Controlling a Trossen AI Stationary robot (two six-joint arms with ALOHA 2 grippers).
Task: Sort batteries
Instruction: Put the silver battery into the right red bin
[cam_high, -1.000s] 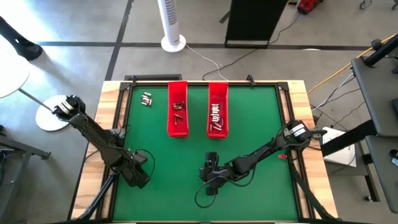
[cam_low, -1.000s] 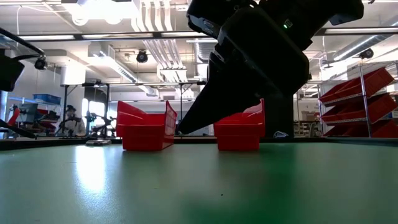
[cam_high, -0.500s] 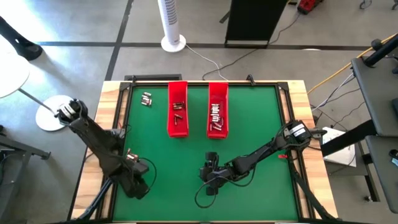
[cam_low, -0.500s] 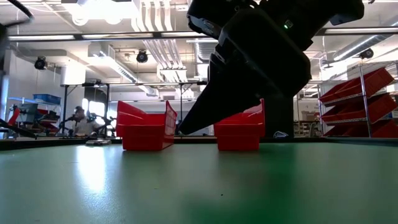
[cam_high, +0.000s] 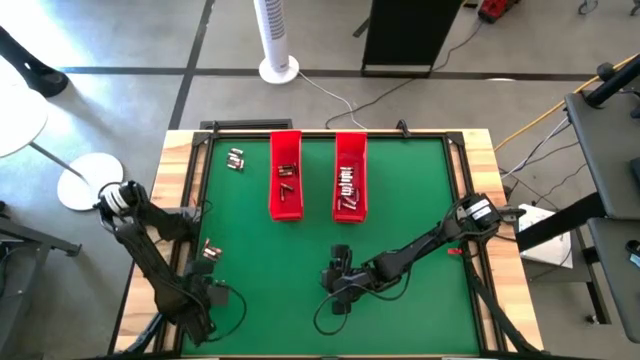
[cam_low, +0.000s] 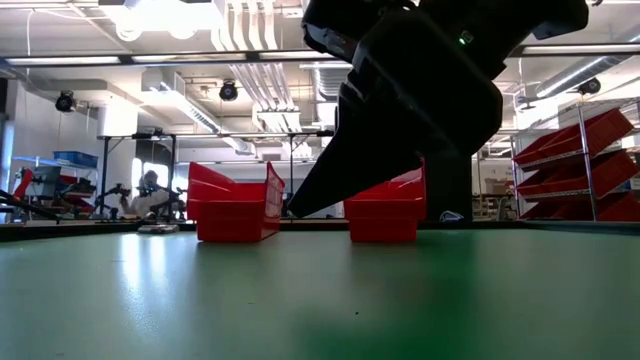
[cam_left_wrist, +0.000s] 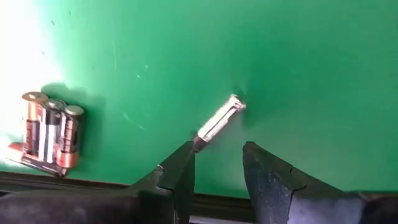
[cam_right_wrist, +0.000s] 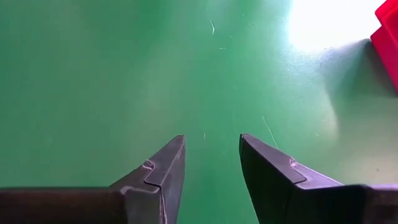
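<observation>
Fingers (cam_left_wrist: 180, 177) of left gripper (cam_left_wrist: 216, 163) open (battery (cam_left_wrist: 219, 118) tip partly hidden)

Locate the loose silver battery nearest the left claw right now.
In the left wrist view the silver battery lies alone on the green mat just ahead of the open left claw, apart from a cluster of four batteries near the table's edge.

hidden: right tray (cam_low: 385, 212) partly behind arm | cut off: tray corner (cam_right_wrist: 387, 43) beyond right jaws | too small: batteries (cam_high: 237, 158), types unreadable
</observation>
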